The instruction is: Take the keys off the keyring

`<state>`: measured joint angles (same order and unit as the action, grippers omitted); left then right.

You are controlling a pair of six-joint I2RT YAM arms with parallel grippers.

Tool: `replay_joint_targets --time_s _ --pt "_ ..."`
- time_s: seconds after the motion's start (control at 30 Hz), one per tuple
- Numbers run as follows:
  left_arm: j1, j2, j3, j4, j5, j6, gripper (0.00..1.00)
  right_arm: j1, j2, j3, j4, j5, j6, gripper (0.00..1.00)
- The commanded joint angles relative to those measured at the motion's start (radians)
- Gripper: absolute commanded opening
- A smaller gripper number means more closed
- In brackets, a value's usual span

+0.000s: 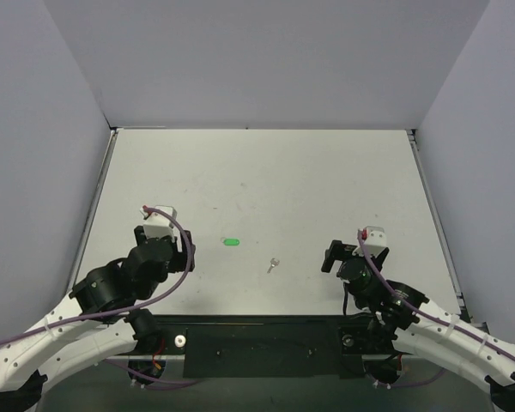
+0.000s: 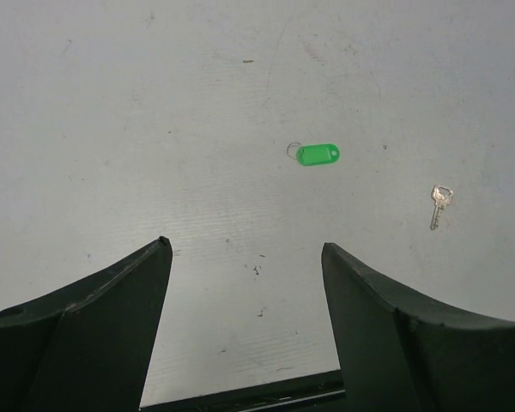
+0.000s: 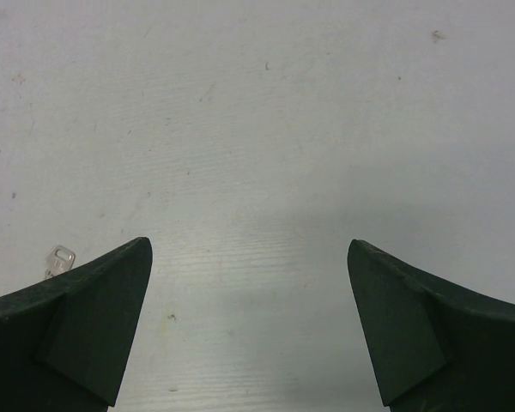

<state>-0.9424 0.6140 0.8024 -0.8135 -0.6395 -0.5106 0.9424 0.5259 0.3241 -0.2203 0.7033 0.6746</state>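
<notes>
One key [image 1: 273,264] and one keyring [image 1: 232,242] lie on the white table [image 1: 343,180], near each other but not touching. From above, the key sits at about four o'clock from the keyring.

The keyring is a bright green oval tag, seen best from the left wrist [image 2: 318,154]. It has a thin pale wire loop [image 2: 293,150] at its nine o'clock end (faint against the table, so whether it is a full circle is hard to tell). The key [image 2: 439,204] is silver-grey with a squarish head at twelve o'clock and a short blade pointing to six. Its teeth are too small to make out.

Two grippers are in view, each with two dark fingers. The left gripper [image 1: 189,249] lies at nine o'clock of the keyring, and its fingers [image 2: 112,326] are spread wide with nothing between them. The right gripper [image 1: 330,256] lies at three o'clock of the key. It is likewise spread wide and holds nothing.

From the right wrist only the key's head [image 3: 60,259] shows, at eight o'clock in that view. The rest is hidden behind the near finger [image 3: 86,326]. The green tag does not appear in that view.
</notes>
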Motion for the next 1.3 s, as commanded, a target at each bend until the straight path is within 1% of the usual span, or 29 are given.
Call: replay_joint_targets --time_s 0.0,0.13,0.2,0.23,0.33,0.47,0.57,0.7,1.0,1.27 --pt "0.004 -0.037 -0.005 0.005 -0.025 0.009 0.8 0.004 -0.035 0.085 -0.08 0.149 0.025 0.92" --pt "0.004 -0.023 -0.002 0.002 -0.028 0.007 0.8 0.004 -0.052 0.188 -0.12 0.197 0.016 0.92" --pt "0.004 -0.017 0.001 0.001 -0.029 0.006 0.8 0.002 -0.046 0.259 -0.162 0.225 0.025 0.98" --pt "0.004 -0.013 0.0 0.0 -0.031 0.006 0.8 0.002 -0.037 0.301 -0.195 0.232 0.029 1.0" --pt "0.004 -0.016 0.001 -0.001 -0.031 0.004 0.8 0.002 -0.009 0.418 -0.254 0.219 0.034 1.0" --pt "0.004 -0.023 0.001 -0.001 -0.029 0.004 0.8 0.004 0.02 0.512 -0.321 0.196 0.049 1.0" --pt "0.004 -0.028 -0.002 -0.001 -0.031 0.004 0.8 0.002 0.002 0.526 -0.323 0.191 0.059 1.0" --pt "0.004 -0.03 0.0 0.002 -0.031 0.003 0.8 0.002 -0.044 0.487 -0.301 0.193 0.056 1.0" --pt "0.004 -0.023 0.0 0.0 -0.029 0.006 0.8 0.004 -0.135 0.42 -0.314 0.17 0.082 1.0" --pt "0.004 -0.037 -0.002 -0.003 -0.032 0.004 0.8 0.002 -0.139 0.418 -0.323 0.153 0.063 1.0"
